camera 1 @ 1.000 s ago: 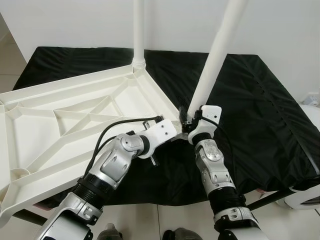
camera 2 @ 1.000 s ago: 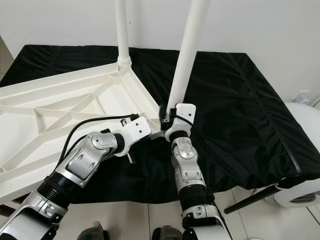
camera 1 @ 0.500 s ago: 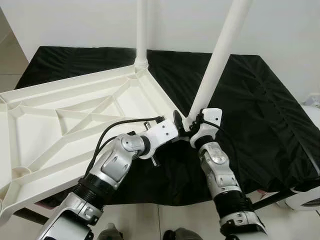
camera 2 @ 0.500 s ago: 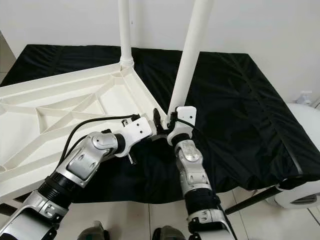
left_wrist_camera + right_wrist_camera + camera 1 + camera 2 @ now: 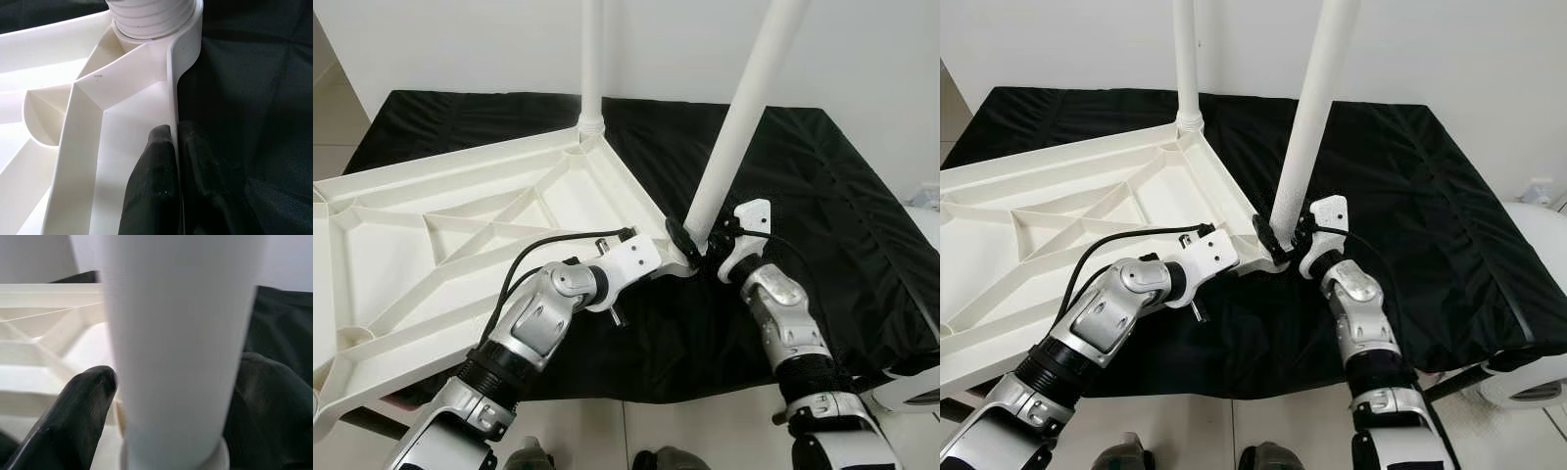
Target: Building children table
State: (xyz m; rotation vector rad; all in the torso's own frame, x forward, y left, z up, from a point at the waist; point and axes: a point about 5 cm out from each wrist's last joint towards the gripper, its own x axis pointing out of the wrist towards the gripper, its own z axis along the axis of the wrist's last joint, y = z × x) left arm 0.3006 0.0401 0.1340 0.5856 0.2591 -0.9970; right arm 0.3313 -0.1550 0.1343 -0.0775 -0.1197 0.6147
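Note:
A white plastic table top [image 5: 460,225] lies upside down on a black cloth, ribs facing up. One white leg [image 5: 592,59] stands upright in its far corner. A second white leg [image 5: 739,117] leans up to the right from the near corner socket. My right gripper [image 5: 700,240] is open around the base of this leg [image 5: 181,333], one black finger [image 5: 83,401] on each side. My left gripper [image 5: 175,129] is shut on the table top's thin rim [image 5: 171,88], just short of the ridged foot of the leg [image 5: 146,19].
The black cloth [image 5: 822,196] covers a low surface that reaches back to a white wall. A white rounded object [image 5: 911,382] and a dark rod sit at the lower right over pale floor tiles. The table top overhangs the cloth at the left.
My right forearm has swung out to the right, turning the gripper around the base of the near leg. The left arm has held still on the rim.

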